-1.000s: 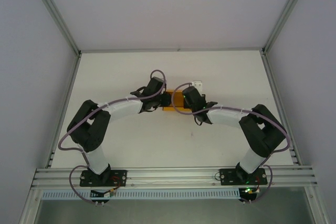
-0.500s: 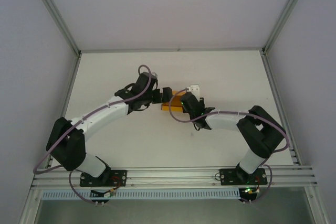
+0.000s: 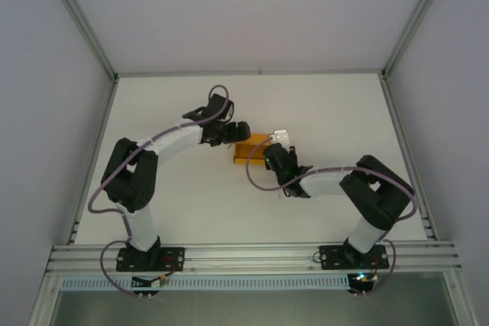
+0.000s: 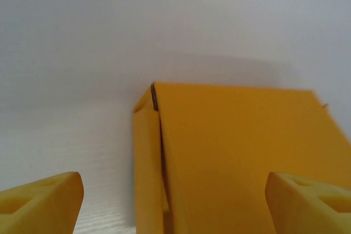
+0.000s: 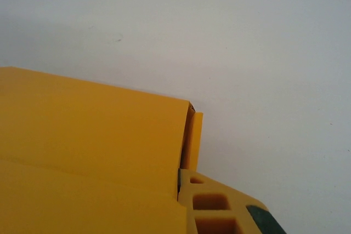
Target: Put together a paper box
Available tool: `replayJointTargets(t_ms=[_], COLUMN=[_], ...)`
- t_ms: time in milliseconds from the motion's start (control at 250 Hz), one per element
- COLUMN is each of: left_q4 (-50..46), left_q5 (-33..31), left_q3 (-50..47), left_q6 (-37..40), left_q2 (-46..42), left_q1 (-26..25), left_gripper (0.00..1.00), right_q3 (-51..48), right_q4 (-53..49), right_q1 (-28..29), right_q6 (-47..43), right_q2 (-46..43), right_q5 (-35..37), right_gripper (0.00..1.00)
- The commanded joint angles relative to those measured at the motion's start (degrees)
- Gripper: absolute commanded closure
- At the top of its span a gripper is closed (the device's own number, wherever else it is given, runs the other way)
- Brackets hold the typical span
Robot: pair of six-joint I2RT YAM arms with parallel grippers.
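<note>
**Left jaws spread, right jaws pinched on the box**

The left gripper [image 3: 241, 129] stands with its fingers [image 4: 41, 201] wide apart. In its wrist view the two yellow tips sit at 8 and 4 o'clock. The one at 8 o'clock is well clear of the card, and no grip on the card shows.

The right gripper [image 3: 265, 155] has its jaws together, clamped on the paper box [image 3: 248, 150]. In its wrist view one yellow finger [image 5: 214, 204] presses against the card's edge at 5 o'clock, and the other is hidden behind the panel.

Seen from above, the box lies folded into a small rectangular shape near the middle of the white table [image 3: 191, 204], slightly toward 12 o'clock. The left gripper is just beside the box at its 11 o'clock, and the right gripper is on it at its 4 o'clock.

In the left wrist view a narrow side flap stands along the box's 9 o'clock edge, with a dark seam where it meets the top panel.
</note>
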Motion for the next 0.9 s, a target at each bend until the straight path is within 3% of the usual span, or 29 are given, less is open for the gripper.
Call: replayJointTargets(t_ms=[0, 144, 399, 679, 898], left_q4=[2.2, 5.9, 7.9, 9.6, 10.1], left_q5=[4.4, 6.7, 3.4, 3.5, 4.2], left_q3=[-2.1, -5.6, -8.2, -9.1, -9.0], left_q6=[0.6, -0.2, -0.7, -1.8, -1.7], left_q2=[0.7, 1.7, 3.4, 4.4, 5.6], left_q1=[1.0, 1.0, 1.2, 1.7, 1.9], left_gripper=[0.18, 0.26, 0.35, 0.38, 0.49], right_q3=[-2.6, -3.5, -3.8, -8.9, -8.1], right_q4=[-0.1, 1.4, -2.3, -8.9, -17.5], right_q1=[0.8, 0.9, 0.9, 1.0, 0.6], right_q6=[-4.4, -4.3, -4.1, -3.9, -0.3], right_q2=[2.9, 3.2, -1.6, -14.9, -21.8], right_q5=[-3.8, -3.8, -6.5, -18.2, -23.6], right_gripper=[0.91, 0.88, 0.69, 0.4, 0.12])
